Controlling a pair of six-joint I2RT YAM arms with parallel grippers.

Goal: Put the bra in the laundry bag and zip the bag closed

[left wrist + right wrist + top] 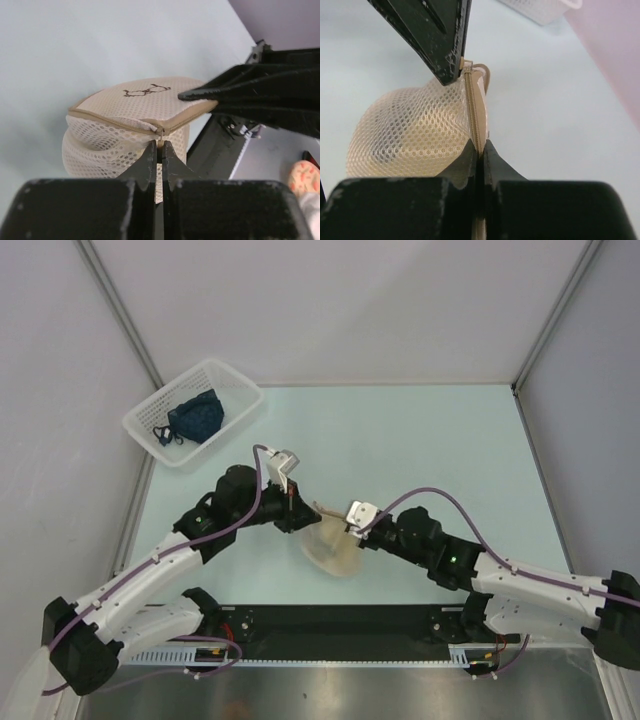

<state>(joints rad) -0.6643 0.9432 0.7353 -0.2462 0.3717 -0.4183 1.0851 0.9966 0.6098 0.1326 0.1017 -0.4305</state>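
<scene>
Apparently the job is still at an early stage: the laundry bag (330,550) lies at the middle of the overhead frame, with the dark blue bra still in the white basket. Both claws are clenched: the left claw (160,146) grasps the zip pull (161,132), and the right claw (478,146) pinches the bag's zipped seam (474,110). The bra must still go into the bag before it is zipped closed.
</scene>
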